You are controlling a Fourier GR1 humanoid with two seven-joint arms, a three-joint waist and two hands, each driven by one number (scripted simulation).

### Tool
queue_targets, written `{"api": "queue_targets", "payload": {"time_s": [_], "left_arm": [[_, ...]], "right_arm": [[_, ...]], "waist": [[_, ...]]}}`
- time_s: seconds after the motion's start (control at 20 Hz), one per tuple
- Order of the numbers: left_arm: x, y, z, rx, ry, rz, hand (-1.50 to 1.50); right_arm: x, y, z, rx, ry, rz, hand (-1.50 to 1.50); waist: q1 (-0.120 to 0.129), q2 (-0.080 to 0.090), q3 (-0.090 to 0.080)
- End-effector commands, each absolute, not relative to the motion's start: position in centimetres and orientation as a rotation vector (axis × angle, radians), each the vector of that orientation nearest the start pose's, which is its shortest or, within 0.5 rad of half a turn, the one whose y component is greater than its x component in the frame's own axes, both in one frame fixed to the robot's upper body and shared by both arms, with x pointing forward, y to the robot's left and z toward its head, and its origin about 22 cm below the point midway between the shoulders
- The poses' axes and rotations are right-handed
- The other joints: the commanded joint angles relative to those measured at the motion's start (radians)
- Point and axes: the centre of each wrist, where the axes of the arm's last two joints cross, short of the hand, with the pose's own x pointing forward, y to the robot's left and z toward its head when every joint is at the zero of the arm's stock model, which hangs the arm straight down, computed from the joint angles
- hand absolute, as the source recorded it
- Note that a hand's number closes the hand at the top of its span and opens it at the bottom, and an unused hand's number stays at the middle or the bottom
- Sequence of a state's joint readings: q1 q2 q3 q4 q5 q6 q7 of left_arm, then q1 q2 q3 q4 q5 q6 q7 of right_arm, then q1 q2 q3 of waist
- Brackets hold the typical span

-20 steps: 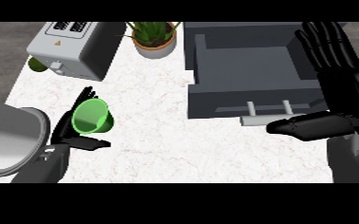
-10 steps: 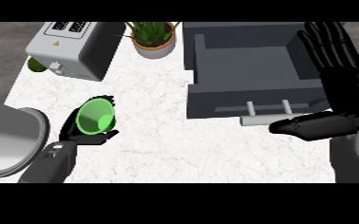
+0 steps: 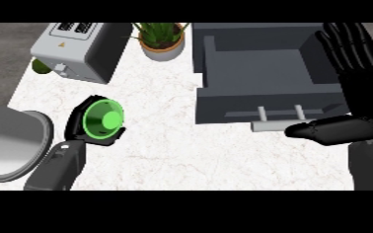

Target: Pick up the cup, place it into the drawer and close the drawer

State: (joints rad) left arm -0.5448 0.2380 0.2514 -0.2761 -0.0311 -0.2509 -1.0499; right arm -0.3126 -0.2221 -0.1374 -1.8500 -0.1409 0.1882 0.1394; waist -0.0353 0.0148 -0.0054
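A green cup (image 3: 102, 121) sits in my left hand (image 3: 79, 129) at the left of the counter, its mouth turned up toward me and black fingers curled round its sides. The grey drawer (image 3: 262, 109) stands pulled out at the upper right, its inside bare, with a pale bar handle (image 3: 280, 122) on its front. My right hand (image 3: 348, 74) rests open at the right edge, fingers up beside the drawer's right wall and thumb (image 3: 324, 129) lying just right of the handle.
A grey toaster (image 3: 79, 49) stands at the back left, a small green object (image 3: 41, 67) beside it. A potted plant (image 3: 162, 39) is between toaster and drawer. A large grey rounded object (image 3: 18, 143) fills the left edge near my left forearm.
The left hand has closed round the cup and tilted it, so its mouth now faces up; hand and cup have shifted slightly. The right hand has stayed still.
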Motion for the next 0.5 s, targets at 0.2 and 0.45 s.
{"api": "queue_targets", "payload": {"time_s": [0.2,0.45], "left_arm": [[29.7,28.9,-12.6,0.081,-2.061,0.259,1.5],[33.9,25.2,-9.3,-0.129,-2.115,0.174,1.5]], "right_arm": [[27.4,-26.9,15.4,0.052,-1.994,0.293,-1.5],[27.4,-27.3,15.2,0.041,-1.981,0.279,-1.5]], "waist": [[0.016,-0.007,0.003],[0.021,-0.011,0.004]]}}
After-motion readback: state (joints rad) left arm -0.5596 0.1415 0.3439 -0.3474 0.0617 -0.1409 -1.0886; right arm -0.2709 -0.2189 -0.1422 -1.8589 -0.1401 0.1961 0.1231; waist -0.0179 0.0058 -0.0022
